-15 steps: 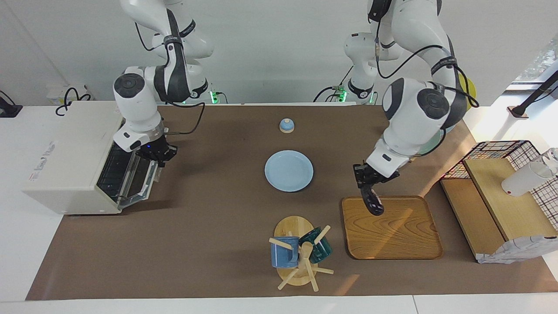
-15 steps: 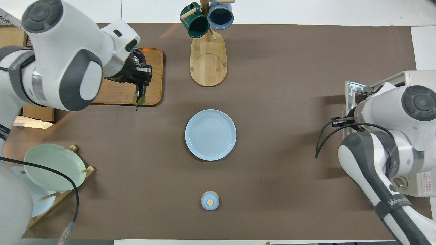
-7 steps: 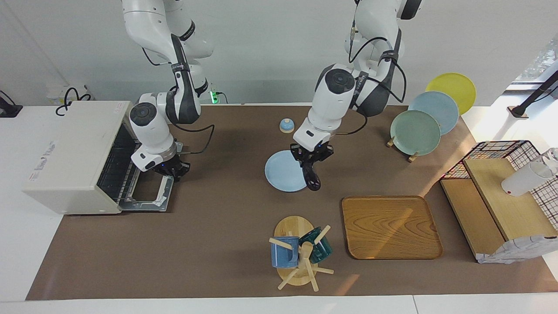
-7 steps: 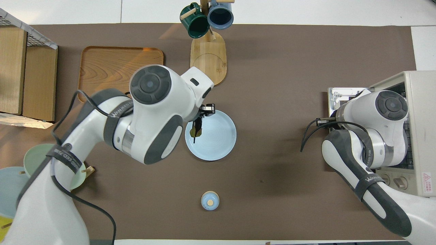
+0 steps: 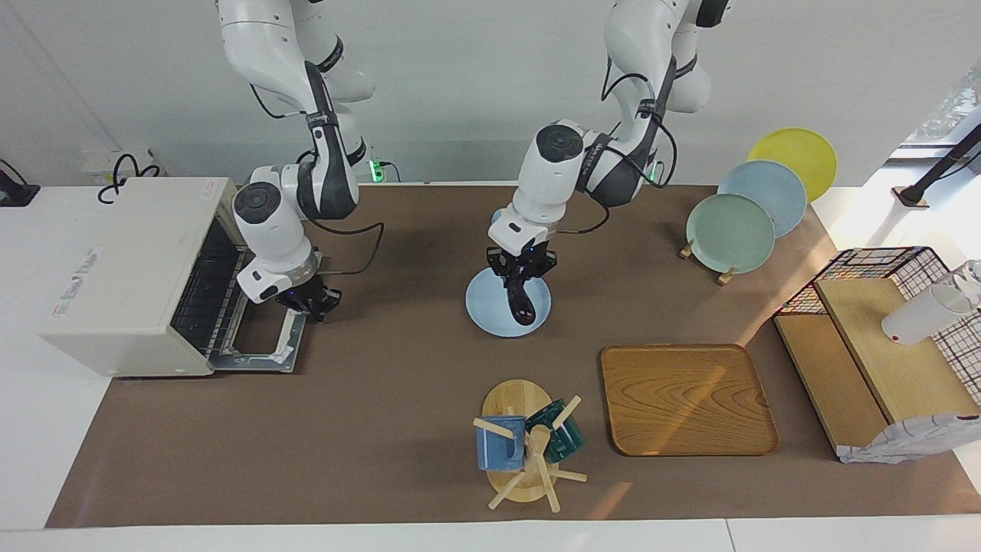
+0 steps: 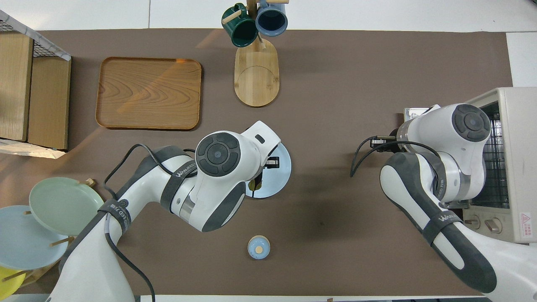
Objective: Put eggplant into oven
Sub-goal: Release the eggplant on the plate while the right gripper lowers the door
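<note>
My left gripper (image 5: 522, 277) is shut around the middle of the eggplant (image 5: 523, 305), which is held roughly level, dark and glossy, just above the blue plate (image 5: 483, 307) in the middle of the table. In the overhead view the left arm covers most of it; only the eggplant's stem tip (image 6: 254, 184) shows over the plate (image 6: 282, 168). The cream-white oven (image 5: 123, 268) stands at the right arm's end of the table with its glass door (image 5: 260, 341) dropped flat and the rack inside showing. My right gripper (image 5: 310, 300) is just past the door's outer edge.
A wooden tray (image 5: 686, 399) and a mug rack (image 5: 529, 448) with two mugs lie farther from the robots than the plate. A small blue lidded dish (image 6: 259, 247) sits nearer to them. A plate rack (image 5: 755, 199) and a wire basket with shelf (image 5: 881, 337) stand at the left arm's end.
My left gripper carried the eggplant from over the wooden tray to over the blue plate. My right gripper pulled the oven door down from half open to flat.
</note>
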You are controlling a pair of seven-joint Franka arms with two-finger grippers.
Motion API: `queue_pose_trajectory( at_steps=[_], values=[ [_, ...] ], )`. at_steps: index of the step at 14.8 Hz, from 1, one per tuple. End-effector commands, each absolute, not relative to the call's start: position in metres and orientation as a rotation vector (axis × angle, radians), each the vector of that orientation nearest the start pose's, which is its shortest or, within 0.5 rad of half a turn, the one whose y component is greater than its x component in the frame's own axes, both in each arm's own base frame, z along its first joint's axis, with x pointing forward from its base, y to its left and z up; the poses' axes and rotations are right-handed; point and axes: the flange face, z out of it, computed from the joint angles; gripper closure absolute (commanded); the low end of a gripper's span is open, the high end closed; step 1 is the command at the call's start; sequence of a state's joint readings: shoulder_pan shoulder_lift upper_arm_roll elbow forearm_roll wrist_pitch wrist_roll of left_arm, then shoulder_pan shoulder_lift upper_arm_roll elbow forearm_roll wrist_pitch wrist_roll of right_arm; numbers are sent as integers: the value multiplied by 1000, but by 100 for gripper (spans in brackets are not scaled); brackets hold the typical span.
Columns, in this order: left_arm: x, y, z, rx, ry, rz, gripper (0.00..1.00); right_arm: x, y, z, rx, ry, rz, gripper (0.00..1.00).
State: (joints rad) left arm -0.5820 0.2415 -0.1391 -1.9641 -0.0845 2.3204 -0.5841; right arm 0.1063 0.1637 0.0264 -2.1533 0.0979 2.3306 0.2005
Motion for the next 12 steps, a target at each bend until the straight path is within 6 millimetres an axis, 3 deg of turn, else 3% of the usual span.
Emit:
queue_pose_trajectory(
  at_steps=[1,3,6,7,8,9,10,11,12],
  values=[
    [449,-404,344,-3301,126,-82,100,563,86,349,-3032,257,3,67],
    [444,-414,325,-3297,140,-65,100,561,103,351,-3034,210,-4,55],
    [444,-416,319,-3295,154,-61,100,567,107,358,-3033,182,-25,37],
    [447,-414,320,-3297,151,-66,100,567,113,360,-3032,167,-23,7],
    [451,-411,322,-3298,149,-69,100,568,118,363,-3031,154,-29,0],
    [451,-411,321,-3294,153,-64,100,569,119,364,-3031,152,-31,0],
    [452,-410,321,-3293,151,-63,54,569,119,365,-3030,149,-34,0],
    [452,-410,322,-3289,155,-61,1,569,120,365,-3030,147,-34,0],
    [453,-409,324,-3289,154,-62,0,569,121,365,-3031,145,-36,0]
  ],
)
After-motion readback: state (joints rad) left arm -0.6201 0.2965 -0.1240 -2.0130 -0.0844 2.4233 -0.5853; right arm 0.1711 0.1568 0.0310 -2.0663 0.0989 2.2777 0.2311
